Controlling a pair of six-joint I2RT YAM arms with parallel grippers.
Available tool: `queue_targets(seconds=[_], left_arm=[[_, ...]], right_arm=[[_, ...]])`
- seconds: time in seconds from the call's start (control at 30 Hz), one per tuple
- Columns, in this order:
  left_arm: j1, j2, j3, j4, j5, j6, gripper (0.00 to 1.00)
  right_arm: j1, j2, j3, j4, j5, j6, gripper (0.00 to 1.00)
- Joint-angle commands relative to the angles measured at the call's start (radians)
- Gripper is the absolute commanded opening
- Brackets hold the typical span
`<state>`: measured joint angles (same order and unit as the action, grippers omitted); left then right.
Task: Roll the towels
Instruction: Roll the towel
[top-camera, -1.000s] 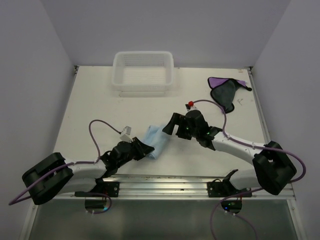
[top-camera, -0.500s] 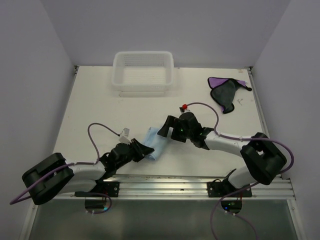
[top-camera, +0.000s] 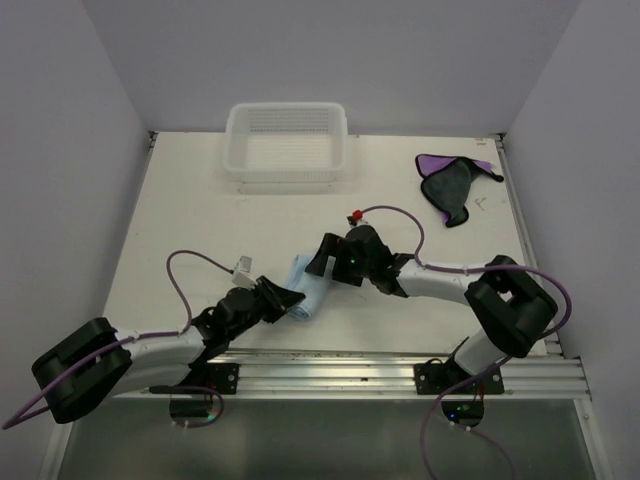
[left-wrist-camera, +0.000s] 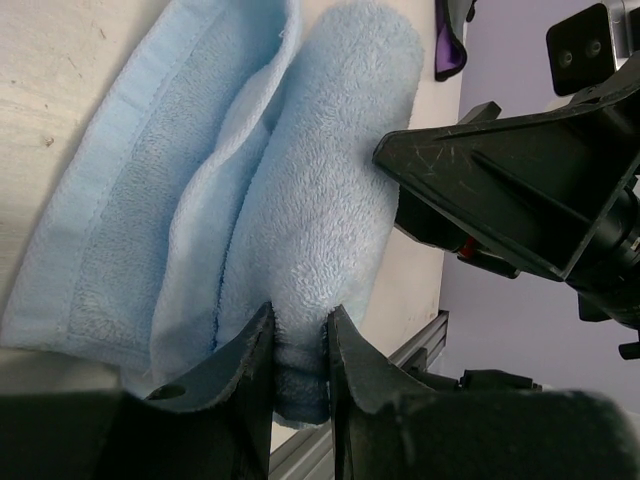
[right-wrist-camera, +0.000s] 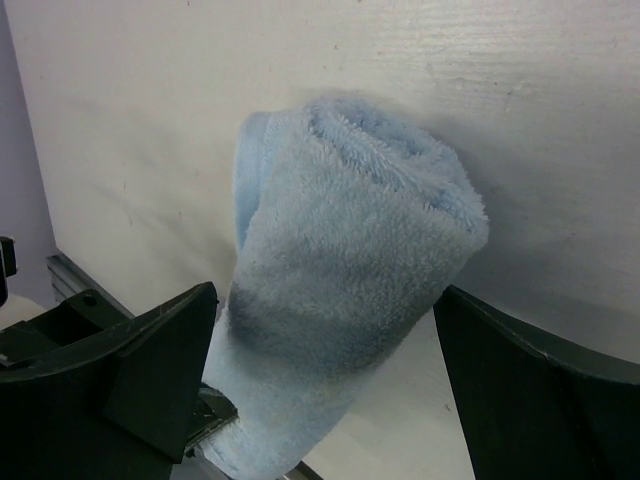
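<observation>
The light blue towel (top-camera: 306, 287) lies partly rolled near the table's front edge, the roll (left-wrist-camera: 330, 170) beside its flat flap. My left gripper (top-camera: 291, 300) is shut on the near end of the roll (left-wrist-camera: 300, 335). My right gripper (top-camera: 322, 263) stands open just behind the towel, its fingers wide apart on either side of the roll's far end (right-wrist-camera: 350, 260) and not touching it. The purple towel (top-camera: 452, 184), dark side up, lies crumpled at the back right, apart from both grippers.
A white basket (top-camera: 287, 172) stands at the back centre. A metal rail (top-camera: 380, 365) runs along the near edge just in front of the blue towel. The right gripper's body (left-wrist-camera: 510, 200) sits close to the left gripper.
The right gripper has moved left and closer, so its open fingers now straddle the blue roll. The left gripper kept its hold and shifted slightly; the towel looks narrower.
</observation>
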<state>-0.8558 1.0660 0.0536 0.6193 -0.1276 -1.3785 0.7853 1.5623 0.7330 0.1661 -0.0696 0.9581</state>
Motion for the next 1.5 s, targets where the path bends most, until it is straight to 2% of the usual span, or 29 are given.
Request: queue_targets(seconds=[0.0,0.5,0.73,0.93,1.03,1.13,1.27,1.47], left_arm=[[0.006,-0.023,-0.110,0.007,-0.033,-0.036,0.00],[0.006,-0.017,-0.136,0.016,-0.029,-0.044,0.00],[0.006,0.021,-0.133,0.042,-0.021,-0.013,0.00],[0.006,0.057,-0.120,0.062,-0.014,0.012,0.00],[0.006,0.086,-0.113,0.080,0.002,0.025,0.00],[0.006,0.092,-0.095,0.071,0.009,0.062,0.11],[0.004,0.048,-0.032,-0.012,-0.004,0.150,0.33],[0.003,-0.119,0.057,-0.243,-0.112,0.292,0.50]], right_arm=[[0.014,0.028,0.054,0.038,0.022,0.016,0.93],[0.042,0.088,0.146,-0.065,0.068,-0.008,0.79],[0.046,0.123,0.224,-0.163,0.103,-0.033,0.57],[0.048,0.153,0.264,-0.231,0.106,-0.045,0.48],[0.049,0.162,0.276,-0.247,0.110,-0.047,0.47],[0.049,0.173,0.298,-0.283,0.119,-0.053,0.47],[0.052,0.189,0.330,-0.335,0.131,-0.065,0.47],[0.057,0.214,0.376,-0.415,0.154,-0.079,0.46]])
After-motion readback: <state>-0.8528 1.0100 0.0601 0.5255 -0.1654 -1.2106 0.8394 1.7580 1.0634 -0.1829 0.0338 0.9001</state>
